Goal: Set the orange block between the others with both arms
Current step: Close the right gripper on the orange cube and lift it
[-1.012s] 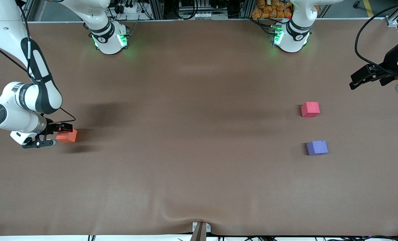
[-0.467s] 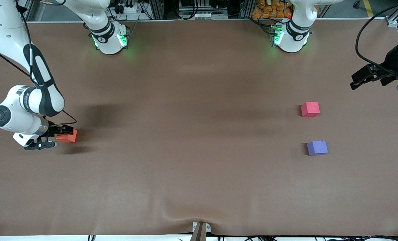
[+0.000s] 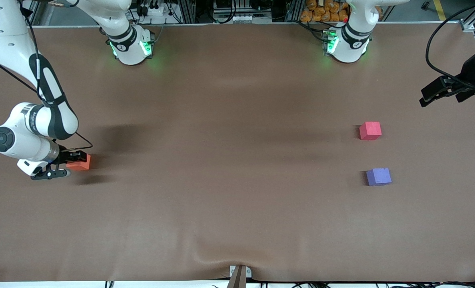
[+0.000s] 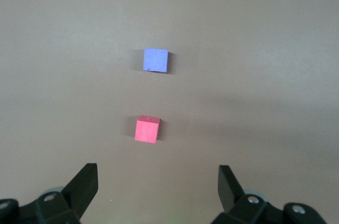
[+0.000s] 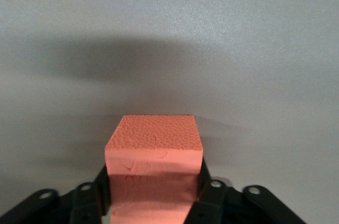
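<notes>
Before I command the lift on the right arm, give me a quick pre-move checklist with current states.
1. Right gripper fingers against both sides of the orange block: not yet, still closing on it at the right arm's end of the table.
2. Block seated squarely between the fingers: ok in the right wrist view.
3. Block off the table: cannot tell.
4. Gap between the pinkish-red cube and the purple-blue cube: ok, nothing in it.
5. Left gripper ready for handover: ok, open, waiting above the left arm's end of the table, both cubes in its view.
</notes>
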Motion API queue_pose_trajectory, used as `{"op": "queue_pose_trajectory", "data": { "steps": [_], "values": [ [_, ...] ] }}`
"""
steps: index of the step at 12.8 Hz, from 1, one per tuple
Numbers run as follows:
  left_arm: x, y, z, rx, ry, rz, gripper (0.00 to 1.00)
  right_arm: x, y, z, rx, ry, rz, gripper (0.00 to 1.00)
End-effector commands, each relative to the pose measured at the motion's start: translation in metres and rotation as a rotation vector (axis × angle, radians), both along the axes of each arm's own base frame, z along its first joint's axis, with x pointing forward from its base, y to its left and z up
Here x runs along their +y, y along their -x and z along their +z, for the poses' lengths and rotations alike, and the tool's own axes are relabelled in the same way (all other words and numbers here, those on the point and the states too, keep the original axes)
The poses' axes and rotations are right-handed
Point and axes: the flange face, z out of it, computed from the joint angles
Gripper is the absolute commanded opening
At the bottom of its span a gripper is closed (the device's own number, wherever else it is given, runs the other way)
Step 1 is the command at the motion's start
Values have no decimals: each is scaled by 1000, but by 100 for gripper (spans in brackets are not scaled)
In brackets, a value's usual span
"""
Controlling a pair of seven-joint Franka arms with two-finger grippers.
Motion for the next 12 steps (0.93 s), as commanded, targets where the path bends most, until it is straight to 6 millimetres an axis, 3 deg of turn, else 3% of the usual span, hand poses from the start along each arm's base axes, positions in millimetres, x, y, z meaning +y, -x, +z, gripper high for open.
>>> {"op": "queue_pose_trajectory", "data": {
  "steps": [1, 3, 6, 8, 10, 12],
  "values": [
    [1, 2, 6, -12, 13, -17, 100, 7, -10, 22, -32, -3, 54, 0],
    [1, 2, 5, -9, 11, -16, 100, 23, -21, 55, -24, -15, 93, 0],
    [-2, 1, 3, -7, 12, -21, 100, 72, -47, 99, -19, -54, 228, 0],
    [-3, 0, 3, -9, 12, -24, 100, 125, -60, 115, -26, -91, 333, 0],
    [-3, -1, 3, -13, 12, -24, 100, 193, -67, 127, -53, -121, 432, 0],
    [-3, -2, 1, -9, 10, -24, 100, 272, -69, 116, -48, -176, 419, 0]
  ]
}}
